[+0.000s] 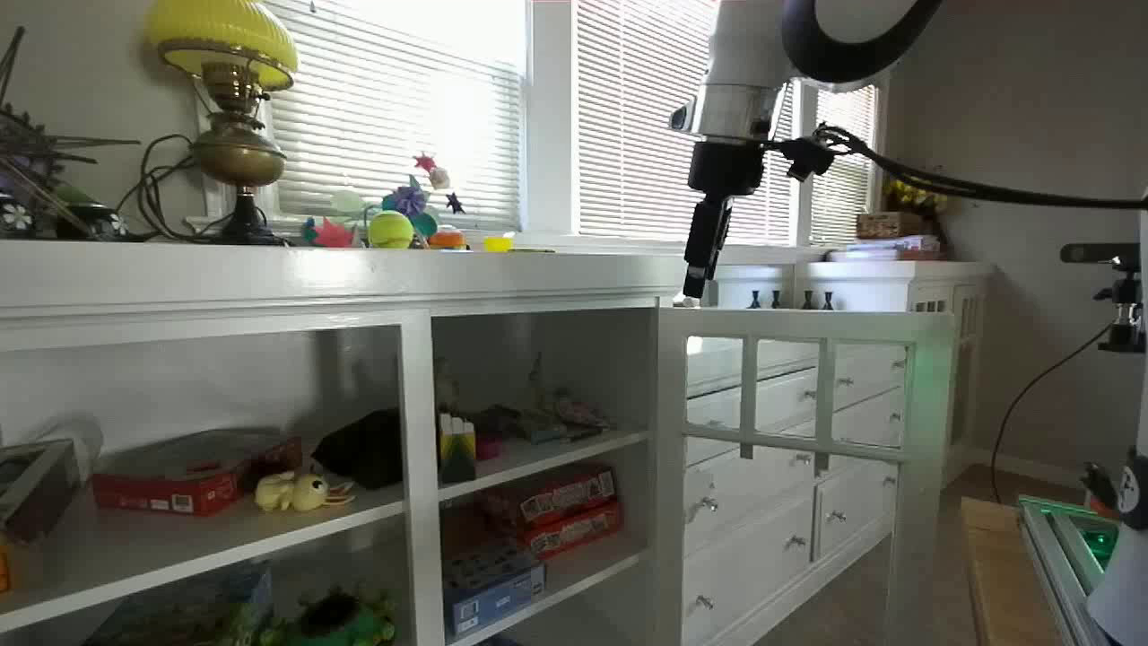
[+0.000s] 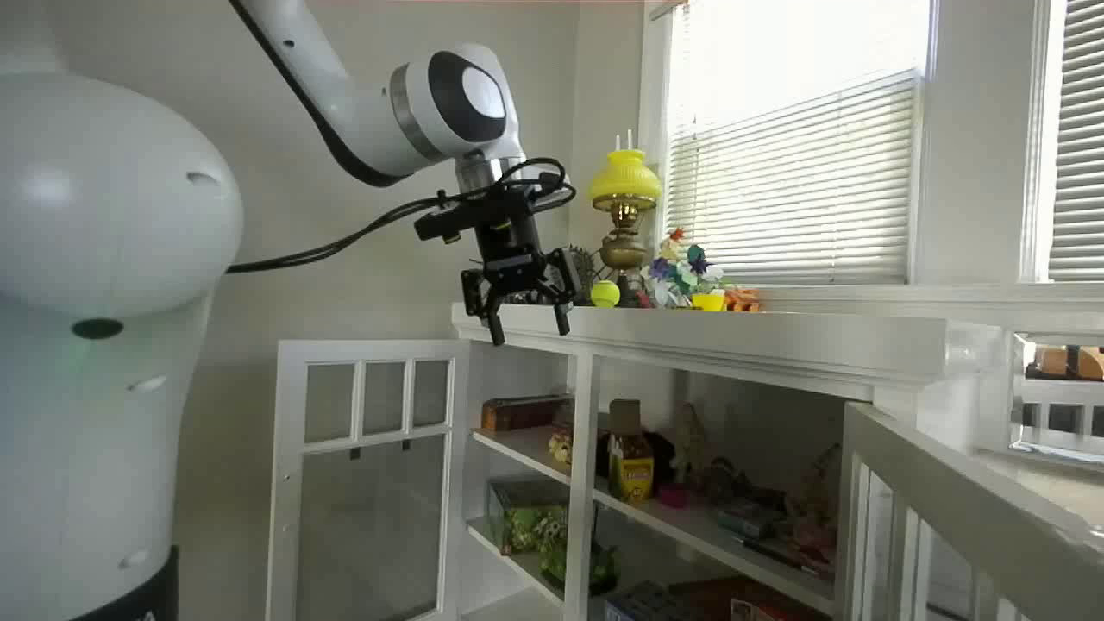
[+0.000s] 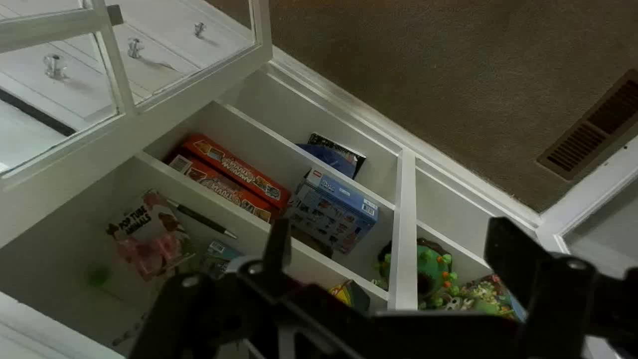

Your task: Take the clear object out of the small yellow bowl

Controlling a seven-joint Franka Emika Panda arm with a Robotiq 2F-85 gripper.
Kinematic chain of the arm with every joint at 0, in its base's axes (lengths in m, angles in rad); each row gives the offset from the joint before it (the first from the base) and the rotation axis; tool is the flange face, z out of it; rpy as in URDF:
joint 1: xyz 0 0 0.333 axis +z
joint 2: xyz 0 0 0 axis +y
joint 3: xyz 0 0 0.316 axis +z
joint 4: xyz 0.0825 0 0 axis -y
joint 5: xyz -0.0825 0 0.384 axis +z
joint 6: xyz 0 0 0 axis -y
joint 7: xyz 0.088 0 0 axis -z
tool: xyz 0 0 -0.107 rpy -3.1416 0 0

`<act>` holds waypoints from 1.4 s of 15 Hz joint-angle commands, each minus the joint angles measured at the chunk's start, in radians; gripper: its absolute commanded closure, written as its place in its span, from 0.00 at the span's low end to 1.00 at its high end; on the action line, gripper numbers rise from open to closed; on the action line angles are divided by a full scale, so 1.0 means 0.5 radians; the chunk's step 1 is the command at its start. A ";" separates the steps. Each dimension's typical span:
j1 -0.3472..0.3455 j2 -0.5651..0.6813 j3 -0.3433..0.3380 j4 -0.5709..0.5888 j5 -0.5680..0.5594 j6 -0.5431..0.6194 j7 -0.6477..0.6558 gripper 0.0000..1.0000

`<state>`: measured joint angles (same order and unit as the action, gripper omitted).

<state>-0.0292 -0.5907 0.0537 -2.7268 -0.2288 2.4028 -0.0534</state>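
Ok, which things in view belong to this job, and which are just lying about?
For the job: claw, small yellow bowl; the clear object can't be made out.

Just lying about: yellow-shaded lamp, yellow-green ball, flowers, red boxes, blue box, pen.

In an exterior view you face the tabletop (image 1: 359, 274) nearly edge-on; in an exterior view the robot arm (image 2: 112, 241), very near, fills frame left. Both share lamp (image 1: 240, 157) and shelves (image 1: 206, 552). Your dim wrist view looks down past the fingers (image 3: 511, 249), seemingly close to those shelves.
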 commanded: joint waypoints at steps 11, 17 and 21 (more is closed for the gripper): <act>0.008 0.000 -0.007 0.003 -0.005 -0.005 0.004 0.00; -0.179 0.051 -0.036 0.207 -0.091 0.043 0.066 0.00; -0.227 0.130 -0.156 0.501 0.007 -0.003 0.026 0.00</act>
<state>-0.1346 -0.5814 0.0129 -2.5966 -0.2380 2.4258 -0.0430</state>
